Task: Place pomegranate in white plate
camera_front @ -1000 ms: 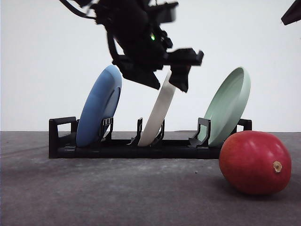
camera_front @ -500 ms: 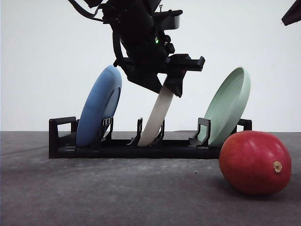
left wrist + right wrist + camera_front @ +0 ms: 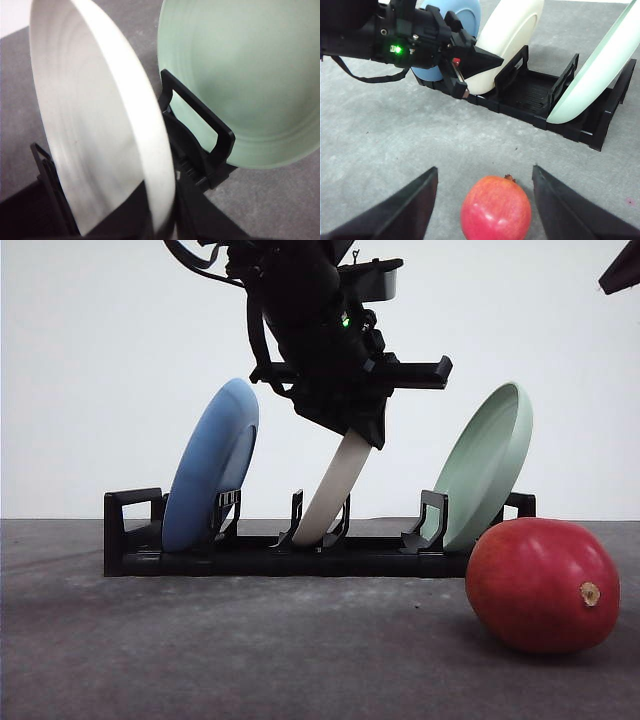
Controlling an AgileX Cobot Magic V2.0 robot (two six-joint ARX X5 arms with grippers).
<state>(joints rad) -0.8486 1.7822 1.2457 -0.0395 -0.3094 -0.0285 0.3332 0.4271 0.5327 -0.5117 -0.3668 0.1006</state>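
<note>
Currently: left gripper (image 3: 352, 435) sat over white plate's (image 3: 335, 490) top rim in rack (image 3: 250, 555), jaws straddling it, closed on it. Pomegranate (image 3: 540, 585) lay on tabletop (image 3: 250, 650) beside rack's right end, under wide-open right gripper (image 3: 485, 187). Step: fetching plate; next, lift.

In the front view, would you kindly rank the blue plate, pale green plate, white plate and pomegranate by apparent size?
1. Pomegranate, though it sits nearest the camera.
2. Blue plate and pale green plate, about alike.
3. White plate, edge-on and partly behind the left gripper.
</note>
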